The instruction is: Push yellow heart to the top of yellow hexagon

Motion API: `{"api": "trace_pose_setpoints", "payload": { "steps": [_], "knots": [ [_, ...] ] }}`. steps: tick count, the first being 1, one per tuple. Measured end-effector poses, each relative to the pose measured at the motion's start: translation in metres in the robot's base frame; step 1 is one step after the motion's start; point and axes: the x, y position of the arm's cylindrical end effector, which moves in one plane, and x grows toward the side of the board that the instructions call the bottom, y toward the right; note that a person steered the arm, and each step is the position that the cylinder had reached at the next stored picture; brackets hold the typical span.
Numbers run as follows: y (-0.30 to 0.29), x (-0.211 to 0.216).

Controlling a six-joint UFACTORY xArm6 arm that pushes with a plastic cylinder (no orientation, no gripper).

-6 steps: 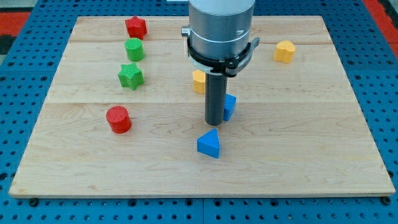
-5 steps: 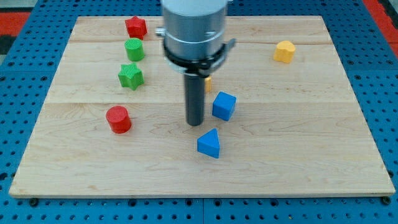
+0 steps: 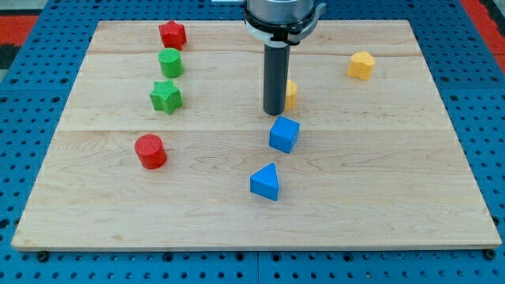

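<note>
My tip [image 3: 274,112] rests on the board just above the blue cube [image 3: 284,134]. A yellow block, taken to be the yellow hexagon [image 3: 291,93], sits against the rod's right side. The rod hides its left part, so I cannot make out its shape. The yellow heart [image 3: 360,65] lies apart at the view's upper right, to the right of the hexagon and a little higher. The arm's grey body enters from the view's top centre.
A red star [image 3: 172,34], a green cylinder [image 3: 170,61] and a green star [image 3: 166,95] stand in a column at the upper left. A red cylinder [image 3: 150,151] lies at the left. A blue triangle [image 3: 266,182] lies below the cube.
My tip swung left, then moved up and right to the yellow hexagon's left side. The hexagon has shifted to the right. The other blocks have not moved.
</note>
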Motion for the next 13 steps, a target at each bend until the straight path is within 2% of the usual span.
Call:
{"api": "trace_pose_setpoints", "payload": {
  "steps": [1,2,3,4,5,6,8,9,10,11,13],
  "knots": [
    [-0.063,0.028],
    [-0.096,0.095],
    [-0.057,0.178],
    [0.023,0.193],
    [0.108,0.178],
    [0.151,0.104],
    [0.195,-0.045],
    [0.239,-0.090],
    [0.207,-0.099],
    [0.119,-0.076],
    [0.104,-0.093]
  ]
}}
